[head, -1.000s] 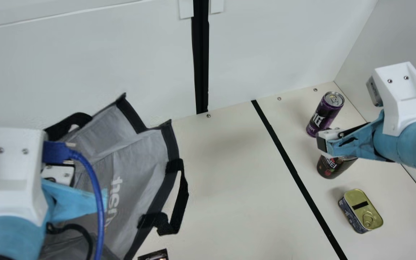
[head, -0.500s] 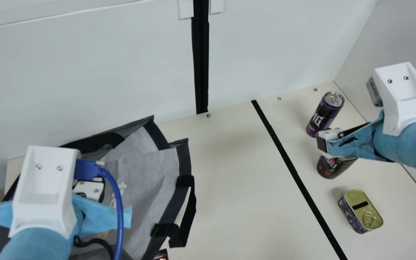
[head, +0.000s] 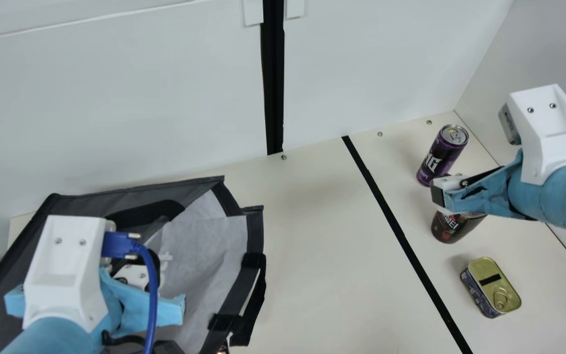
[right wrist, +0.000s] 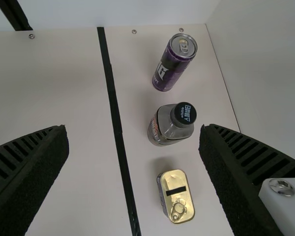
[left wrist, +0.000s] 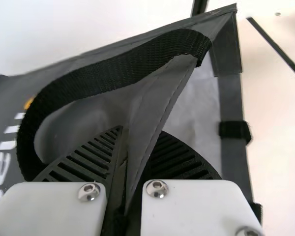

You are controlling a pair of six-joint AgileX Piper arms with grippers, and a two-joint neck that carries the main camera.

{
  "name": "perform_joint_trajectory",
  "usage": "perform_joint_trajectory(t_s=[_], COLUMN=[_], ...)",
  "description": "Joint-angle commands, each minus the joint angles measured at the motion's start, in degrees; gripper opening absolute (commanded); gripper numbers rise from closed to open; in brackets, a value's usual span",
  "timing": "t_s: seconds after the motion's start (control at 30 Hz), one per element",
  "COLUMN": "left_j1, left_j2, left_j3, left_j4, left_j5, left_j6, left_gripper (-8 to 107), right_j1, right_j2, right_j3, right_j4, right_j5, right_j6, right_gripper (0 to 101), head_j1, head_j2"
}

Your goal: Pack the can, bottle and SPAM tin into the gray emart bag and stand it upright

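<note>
Between left fingers [head: 157, 268], pinched tight: gray bag [head: 207, 253], black-trimmed, creased; right fingers [head: 438, 192] spread wide.

In the main view, a smooth cream table [head: 312, 255] carries a thin strip of black tape [head: 403, 238] slanting from 11 to 5 o'clock. Right of it stands a dark-labelled, black-capped bottle [head: 452, 229], with a slim purple metal can [head: 440, 157] upright at its 12, a gold-lidded oblong metal tin [head: 489, 285] at its 5, and a gray fabric bag with black trim [head: 209, 246] at its 9.
</note>
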Motion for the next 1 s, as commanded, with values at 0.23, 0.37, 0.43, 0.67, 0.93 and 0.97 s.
perform_joint_trajectory(t_s=[0.23,0.37,0.43,0.67,0.93,0.97], left_j1=[4.8,7.1,8.2,11.9,15.4,15.7], left_j2=[-0.5,-0.6,-0.6,-0.5,-0.3,-0.2], left_j3=[3.2,4.3,4.7,5.7,6.6,6.6], left_j4=[-14.9,-20.3,-22.8,-31.3,-40.5,-41.4], left_j5=[-3.9,-5.3,-5.8,-7.1,-7.3,-7.2], left_j6=[6.6,9.8,11.4,17.3,24.2,25.0], left_gripper=[-8,-8,-8,-8,-8,-8], right_j1=[0.0,0.0,0.0,0.0,0.0,0.0], right_j2=[0.0,0.0,0.0,0.0,0.0,0.0], right_j3=[0.0,0.0,0.0,0.0,0.0,0.0], right_j4=[0.0,0.0,0.0,0.0,0.0,0.0], right_j5=[0.0,0.0,0.0,0.0,0.0,0.0], right_j6=[0.0,0.0,0.0,0.0,0.0,0.0], right_gripper=[95,95,95,95,95,95], head_j1=[-1.3,-1.3,-1.3,-1.3,-1.3,-1.3], head_j2=[-0.1,-0.1,-0.1,-0.1,-0.1,-0.1])
